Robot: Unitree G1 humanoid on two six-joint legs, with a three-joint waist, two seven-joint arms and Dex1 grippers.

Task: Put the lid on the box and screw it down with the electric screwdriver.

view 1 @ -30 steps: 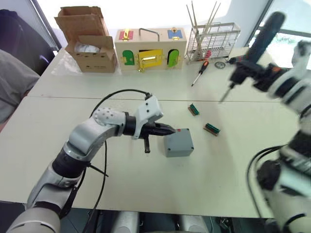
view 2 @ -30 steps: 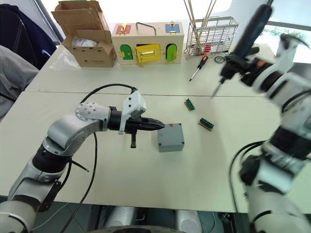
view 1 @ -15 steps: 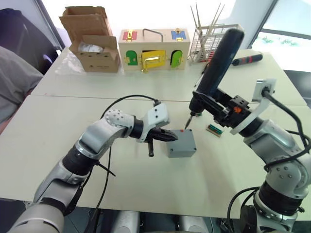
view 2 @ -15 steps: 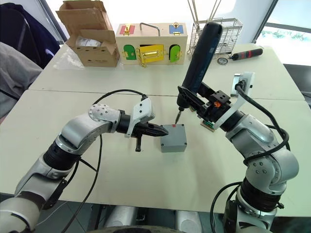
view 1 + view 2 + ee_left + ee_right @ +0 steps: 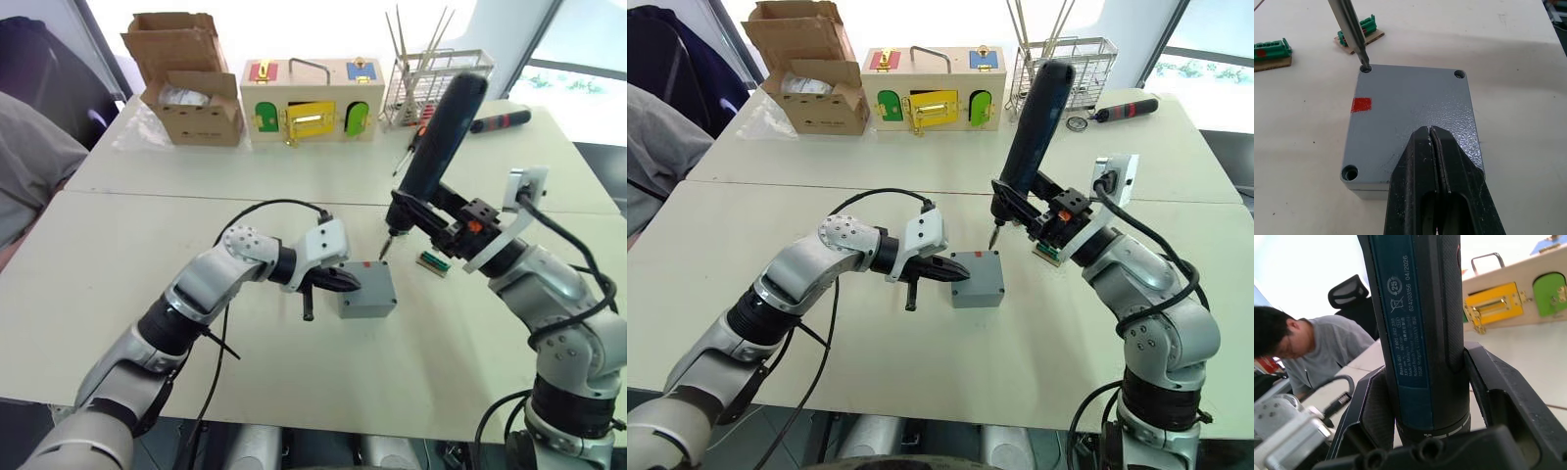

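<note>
Pale table (image 5: 118, 323) carries everything; along its far edge sit a cardboard box (image 5: 186, 78), a wooden latch box (image 5: 307, 101) and a wire rack (image 5: 431, 86), none of them in play. Near the middle of the table sits the box (image 5: 366, 290), with the lid (image 5: 1410, 117) already lying flush on top, red mark near one edge, corner holes showing. Two green connector blocks (image 5: 1272, 50) lie just beyond it. Right hand (image 5: 1422, 428) is clamped round the barrel of the electric screwdriver (image 5: 1031, 122), held tilted with the butt up and away; its bit (image 5: 1352, 29) comes down to the mouth of one far corner hole (image 5: 1366, 69). Left hand (image 5: 1431, 129) has its fingers pressed together, gripping nothing, tip resting on the near part of the lid, apparently pinning it. Step in hand, as I judge it: screwing down, first corner. Whether a screw sits in that hole I cannot tell. Next move likely calls for seating the bit squarely in the hole, pressing down along the bit, left hand keeping the box from twisting, then on to the remaining corners
</note>
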